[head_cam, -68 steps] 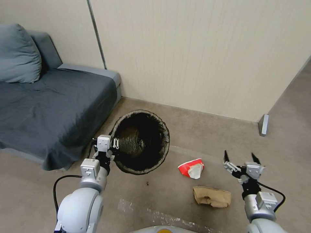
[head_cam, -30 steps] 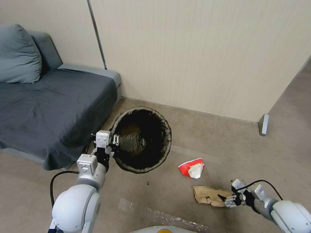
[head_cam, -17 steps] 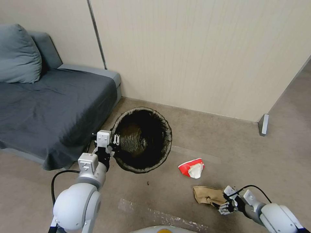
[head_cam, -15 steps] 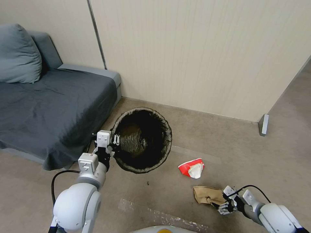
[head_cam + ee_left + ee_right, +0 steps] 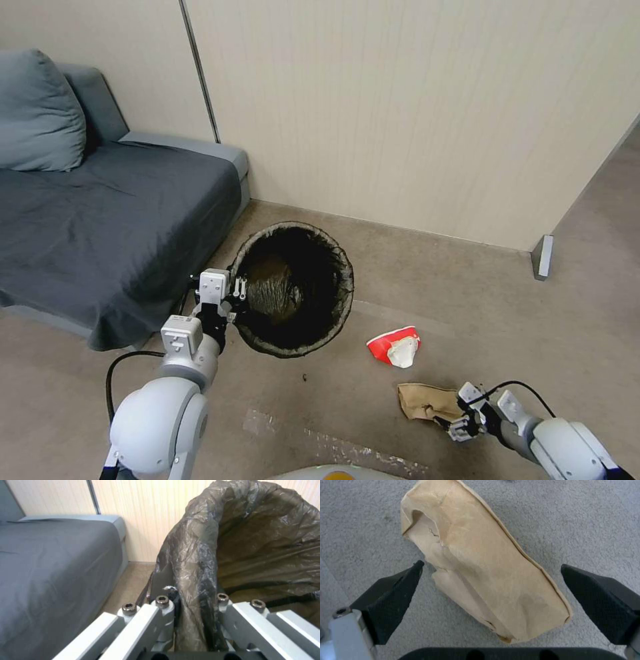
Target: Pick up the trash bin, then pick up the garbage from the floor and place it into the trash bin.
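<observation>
Left gripper (image 5: 235, 301) clamped on bag-lined rim of trash bin (image 5: 293, 288) beside sofa (image 5: 113, 220); right gripper (image 5: 491, 585) low over floor (image 5: 333, 393), fingers spread astride crumpled brown paper (image 5: 480, 562), near red-and-white wrapper (image 5: 395, 347).

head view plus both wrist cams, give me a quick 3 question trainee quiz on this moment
1. True or false: the right gripper has closed on the brown paper bag.
2. Which gripper holds the trash bin by its rim? A) left B) right
3. Fill in: the red-and-white wrapper lies on the ____, between bin and bag.

Key: 1. False; its fingers sit open on either side of the bag. 2. A; the left gripper is clamped on the bag-lined rim. 3. Floor.
</observation>
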`<state>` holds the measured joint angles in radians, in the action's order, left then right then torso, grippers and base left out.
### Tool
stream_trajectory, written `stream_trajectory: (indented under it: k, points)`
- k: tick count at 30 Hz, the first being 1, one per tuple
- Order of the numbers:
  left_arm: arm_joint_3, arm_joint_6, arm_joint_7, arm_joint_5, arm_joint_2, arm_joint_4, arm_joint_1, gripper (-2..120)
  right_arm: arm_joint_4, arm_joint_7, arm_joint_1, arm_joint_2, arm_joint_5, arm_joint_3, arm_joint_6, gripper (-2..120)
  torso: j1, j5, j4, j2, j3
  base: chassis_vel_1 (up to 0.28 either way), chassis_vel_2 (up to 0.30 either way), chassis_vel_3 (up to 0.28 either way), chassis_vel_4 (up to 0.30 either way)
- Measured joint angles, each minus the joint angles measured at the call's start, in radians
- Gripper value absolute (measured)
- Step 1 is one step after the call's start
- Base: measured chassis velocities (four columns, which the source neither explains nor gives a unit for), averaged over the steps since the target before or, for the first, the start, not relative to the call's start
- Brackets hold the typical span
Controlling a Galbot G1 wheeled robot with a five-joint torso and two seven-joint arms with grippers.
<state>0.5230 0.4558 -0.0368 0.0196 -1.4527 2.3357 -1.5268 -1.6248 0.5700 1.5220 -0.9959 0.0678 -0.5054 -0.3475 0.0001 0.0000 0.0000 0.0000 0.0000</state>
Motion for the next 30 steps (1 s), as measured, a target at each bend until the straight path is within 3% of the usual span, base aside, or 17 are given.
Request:
stream_trajectory:
  k: [21,24,26,27,29,30]
  points:
    - [0.0,0.0,0.0,0.0,0.0,0.0,0.0,5,-0.002,-0.001,0.001,0.0,-0.002,-0.001,0.0,100,0.0,0.0,0.0,0.0,0.0,0.0,0.0,0.0,0.0]
    - [-0.001,-0.01,-0.001,-0.001,-0.003,-0.029,0.013,5,0.047,-0.044,-0.026,-0.023,0.012,0.034,0.04,100,0.0,-0.0019,-0.0002,0.0,0.0,0.0,0.0,0.0,0.0]
    - [-0.002,-0.013,-0.006,-0.002,-0.004,-0.045,0.018,5,0.118,-0.061,-0.065,-0.072,0.027,0.075,0.06,100,0.0,0.0036,-0.0004,0.0,0.0,0.0,0.0,0.0,0.0]
    - [-0.003,-0.013,-0.01,-0.006,-0.004,-0.047,0.018,5,0.132,-0.064,-0.08,-0.084,0.043,0.081,0.064,100,0.0,-0.0004,0.0004,0.0,0.0,0.0,0.0,0.0,0.0]
    - [-0.003,-0.013,-0.01,-0.009,-0.004,-0.047,0.019,5,0.136,-0.065,-0.084,-0.087,0.053,0.081,0.065,100,0.0,-0.0024,0.0003,0.0,0.0,0.0,0.0,0.0,0.0]
    - [-0.003,-0.013,-0.009,-0.01,-0.004,-0.047,0.019,5,0.142,-0.065,-0.087,-0.093,0.061,0.085,0.065,100,0.0,-0.0007,0.0002,0.0,0.0,0.0,0.0,0.0,0.0]
